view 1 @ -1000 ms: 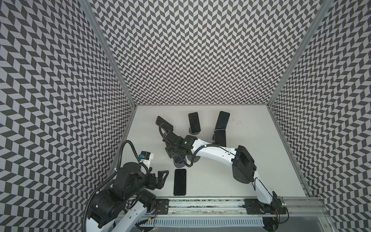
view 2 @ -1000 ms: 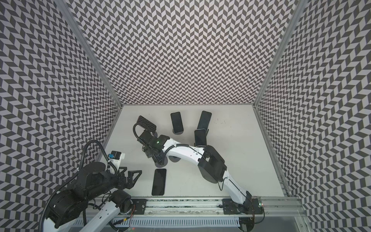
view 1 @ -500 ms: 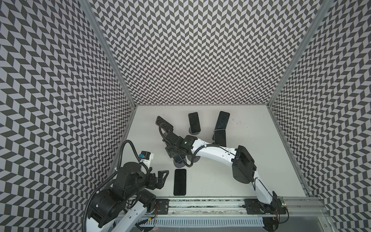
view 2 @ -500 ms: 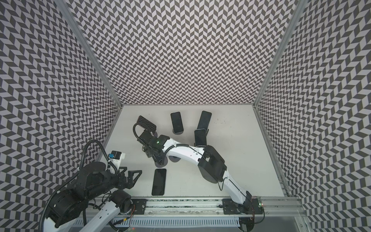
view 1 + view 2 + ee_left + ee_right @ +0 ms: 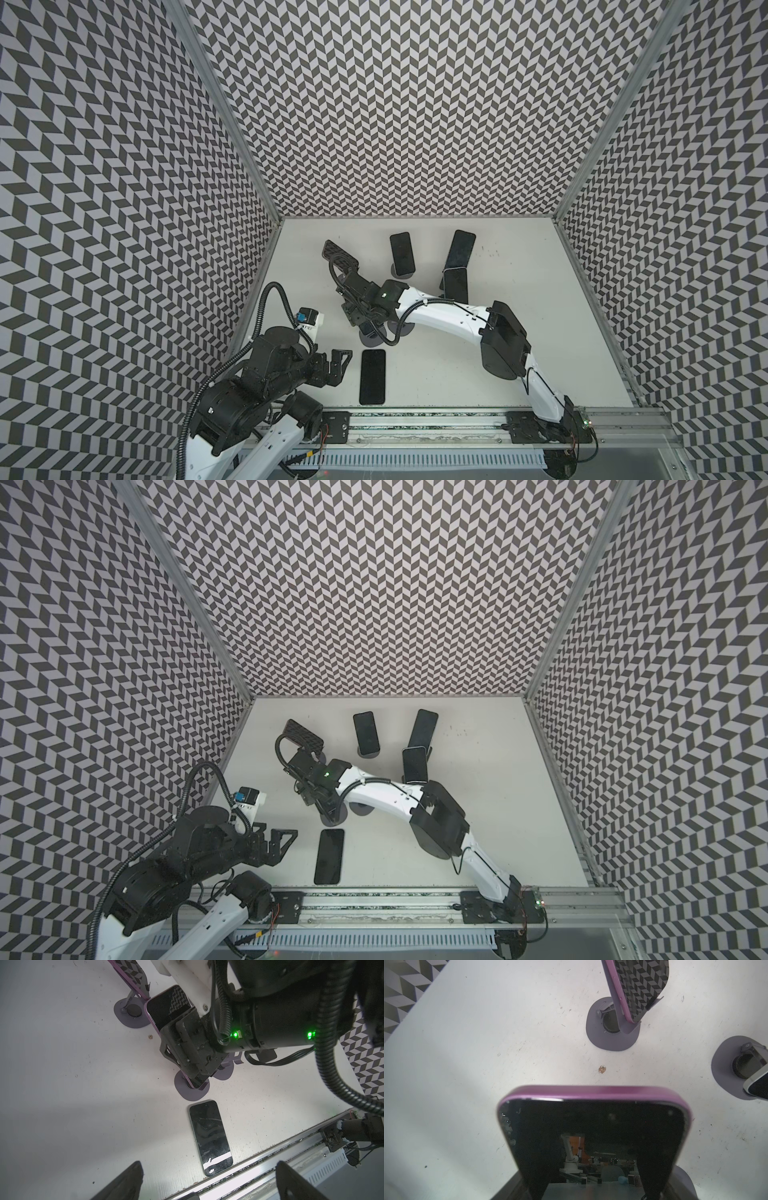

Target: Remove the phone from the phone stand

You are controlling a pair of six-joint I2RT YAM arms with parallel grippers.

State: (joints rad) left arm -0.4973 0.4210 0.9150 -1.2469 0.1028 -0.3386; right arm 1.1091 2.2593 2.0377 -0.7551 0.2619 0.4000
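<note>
Nearest, the left gripper (image 5: 337,369) hung released beside a flat phone (image 5: 372,376) on the tabletop (image 5: 540,270). Beyond it nothing had shifted in the last second — the right gripper (image 5: 184,1059) stayed clamped on the purple phone (image 5: 164,1009), whose foot still sat in the phone stand (image 5: 191,1091), so the lift remained undone

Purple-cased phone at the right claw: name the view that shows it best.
Left wrist: the purple-cased phone shows from screen top to its lower end at the stand, with the right claw across it. Right wrist shows only its upper end. Both top views hide most under the arm.
</note>
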